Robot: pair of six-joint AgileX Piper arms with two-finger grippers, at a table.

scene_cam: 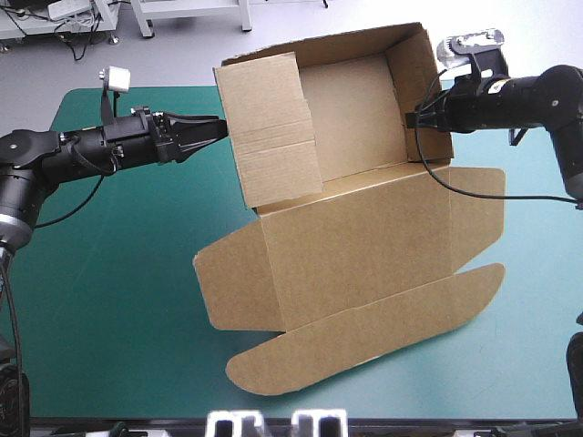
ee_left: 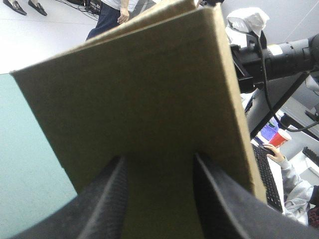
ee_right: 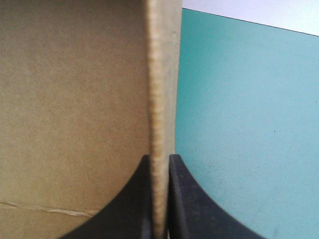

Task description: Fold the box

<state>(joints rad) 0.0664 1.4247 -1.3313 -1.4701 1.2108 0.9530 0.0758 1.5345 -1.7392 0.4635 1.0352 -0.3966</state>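
Here the right pincer (ee_right: pixel 159 158) clamps the box (scene_cam: pixel 364 246) wall — left pincer (ee_left: pixel 158 158) open, touching its flap.

Teal-green table cover (scene_cam: pixel 109 300), pale grey floor (scene_cam: pixel 301 23)

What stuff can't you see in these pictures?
High view: left inside of the box, hidden behind its raised left flap.
High view: the right gripper fingertips, too small against the right wall.
Left wrist view: the box's inside, blocked by the flap ahead of the left gripper.
Right wrist view: most of the box, cut off.
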